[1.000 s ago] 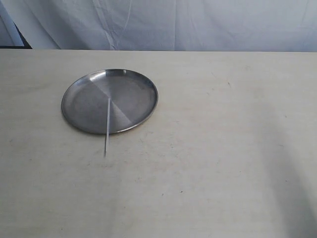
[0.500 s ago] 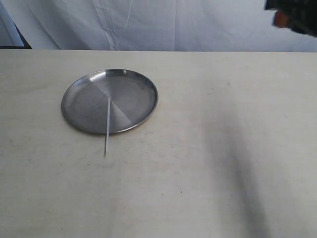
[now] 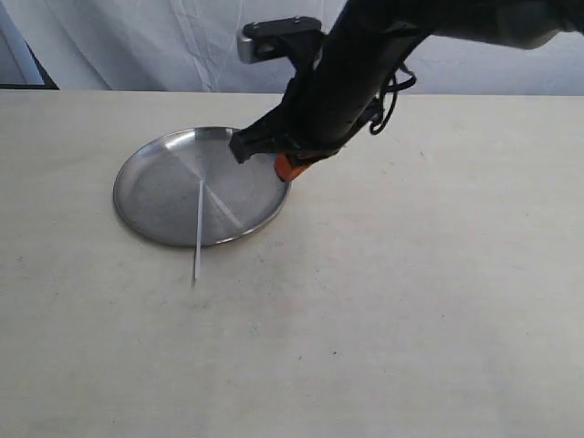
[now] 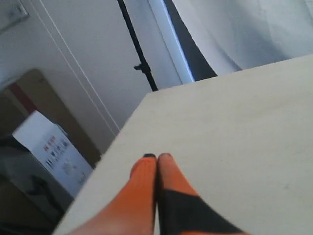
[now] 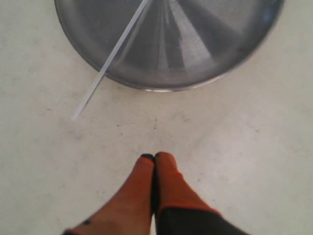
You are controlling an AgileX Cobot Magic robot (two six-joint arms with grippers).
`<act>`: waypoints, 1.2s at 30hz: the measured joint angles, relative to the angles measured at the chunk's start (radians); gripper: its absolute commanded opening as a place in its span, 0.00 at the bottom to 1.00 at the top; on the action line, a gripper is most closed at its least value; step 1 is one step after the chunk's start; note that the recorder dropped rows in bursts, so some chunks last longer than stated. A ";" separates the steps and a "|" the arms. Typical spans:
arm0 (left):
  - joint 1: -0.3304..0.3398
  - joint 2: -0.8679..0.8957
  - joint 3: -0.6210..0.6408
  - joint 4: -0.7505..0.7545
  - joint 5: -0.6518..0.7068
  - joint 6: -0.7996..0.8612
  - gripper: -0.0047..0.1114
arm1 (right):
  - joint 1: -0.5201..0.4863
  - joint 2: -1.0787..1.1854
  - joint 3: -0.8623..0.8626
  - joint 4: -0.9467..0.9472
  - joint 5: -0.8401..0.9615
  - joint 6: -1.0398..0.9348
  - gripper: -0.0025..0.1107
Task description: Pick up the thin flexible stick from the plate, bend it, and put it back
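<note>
The round silver plate (image 3: pixel 155 196) lies on the table's left half. The thin whitish stick (image 3: pixel 198 228) rests with one end near the plate's middle, its other end over the rim on the table. My right gripper (image 3: pixel 288 169), orange-fingered, hangs shut and empty at the plate's right rim, apart from the stick. The right wrist view shows the plate (image 5: pixel 210 44), the stick (image 5: pixel 105 66) and the shut right gripper (image 5: pixel 154 156) over bare table. My left gripper (image 4: pixel 157 156) is shut and empty over the table near an edge; it is out of the exterior view.
The pale wooden table (image 3: pixel 411 301) stretches wide to the right and front of the plate. A white cloth backdrop (image 3: pixel 137 46) hangs behind it. Past the table edge, the left wrist view shows a white box (image 4: pixel 51 149) and a black stand (image 4: pixel 139 54).
The right arm has swept in from the top right corner to the plate's right rim. Plate and stick have not moved.
</note>
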 measured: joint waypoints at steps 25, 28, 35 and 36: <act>0.000 -0.002 -0.041 -0.082 -0.782 -0.654 0.04 | 0.061 0.033 -0.019 0.082 0.038 0.023 0.02; 0.000 0.010 -0.161 0.031 -0.493 -0.876 0.04 | 0.061 0.033 -0.019 0.117 0.036 0.022 0.04; -0.031 0.282 -0.387 0.204 -0.306 -1.032 0.04 | 0.107 0.050 -0.020 0.137 -0.007 0.022 0.37; -0.042 0.338 -0.415 0.218 -0.300 -1.036 0.04 | 0.120 0.062 -0.020 0.137 -0.014 0.022 0.43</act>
